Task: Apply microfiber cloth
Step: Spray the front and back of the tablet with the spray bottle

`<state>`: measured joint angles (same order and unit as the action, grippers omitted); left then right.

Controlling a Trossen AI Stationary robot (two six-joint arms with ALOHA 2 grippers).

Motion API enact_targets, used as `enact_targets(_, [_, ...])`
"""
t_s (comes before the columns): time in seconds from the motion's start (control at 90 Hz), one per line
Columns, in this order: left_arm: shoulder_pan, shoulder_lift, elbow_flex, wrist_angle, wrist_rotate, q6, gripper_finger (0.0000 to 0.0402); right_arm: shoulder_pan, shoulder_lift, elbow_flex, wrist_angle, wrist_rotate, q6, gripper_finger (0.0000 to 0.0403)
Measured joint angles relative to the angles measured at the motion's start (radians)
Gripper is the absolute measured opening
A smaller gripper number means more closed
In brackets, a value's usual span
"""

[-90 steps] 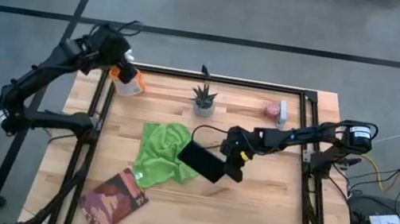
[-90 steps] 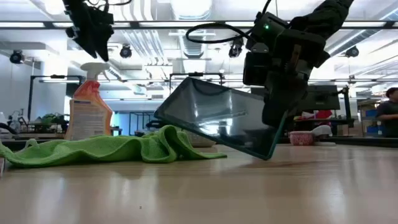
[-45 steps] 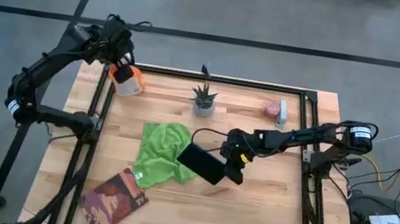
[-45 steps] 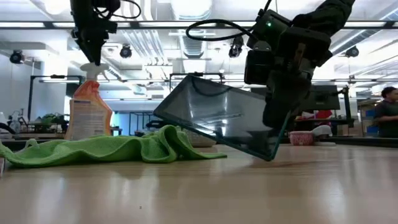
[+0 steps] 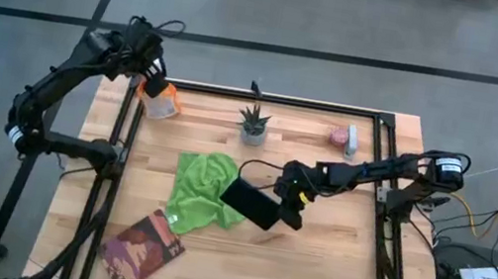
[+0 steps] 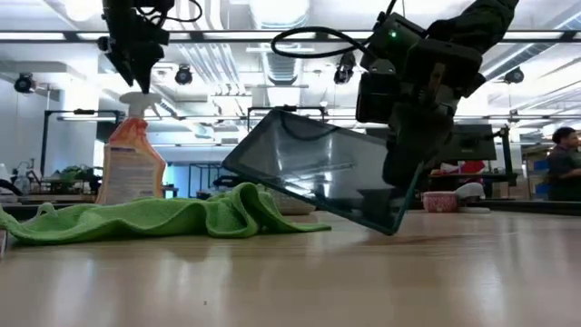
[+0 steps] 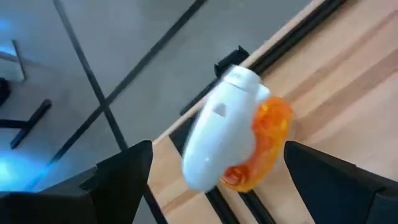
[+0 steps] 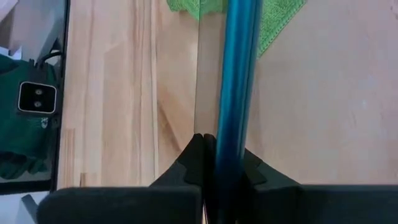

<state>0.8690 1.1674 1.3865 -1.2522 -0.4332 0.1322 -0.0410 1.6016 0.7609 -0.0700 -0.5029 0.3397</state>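
The lime-green microfiber cloth (image 5: 204, 191) lies crumpled on the table left of centre, also seen in the low view (image 6: 154, 220). A dark flat tablet (image 6: 318, 177) is held tilted over the cloth's right edge by my right gripper (image 5: 295, 201), which is shut on it. My left gripper (image 5: 148, 66) hangs open above the orange spray bottle (image 5: 162, 102) at the far left corner. Its fingers stand on either side of the bottle's white head (image 7: 224, 127) without touching it. My right gripper pinches the tablet's right edge (image 8: 229, 134) between its two fingers, which come from above, slanting down (image 6: 407, 159). The tablet is tilted, its left edge (image 6: 238, 163) raised above the cloth and its held edge low near the table. Whether the low corner touches the wood I cannot tell.
A small spiky potted plant (image 5: 253, 126) stands at the far middle, and a pink and white object (image 5: 343, 136) at the far right. A brown book (image 5: 143, 247) lies at the near left. Black frame rails (image 5: 386, 171) run along the table's sides. A person (image 6: 565, 168) shows far behind.
My left gripper has shifted a little toward the far edge and turned from a slant to pointing straight down over the spray bottle's head. The tablet and cloth have kept still.
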Motion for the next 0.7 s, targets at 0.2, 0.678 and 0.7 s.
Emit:
enact_targets(0.2, [-0.001,0.027,-0.023,-0.001,-0.025,-0.036,0.0349,0.000,0.000,0.000,0.004,0.001,-0.001,0.0009])
enact_targets(0.678, [-0.013,0.070,-0.024,0.001,0.120,-0.057,0.0349,0.006,0.002,0.000,0.024,0.009,-0.005,0.0009])
enact_targets(0.7, [-0.014,0.075,-0.025,-0.005,0.117,-0.056,0.0349,0.006,0.002,0.000,0.023,0.009,-0.002,0.0009])
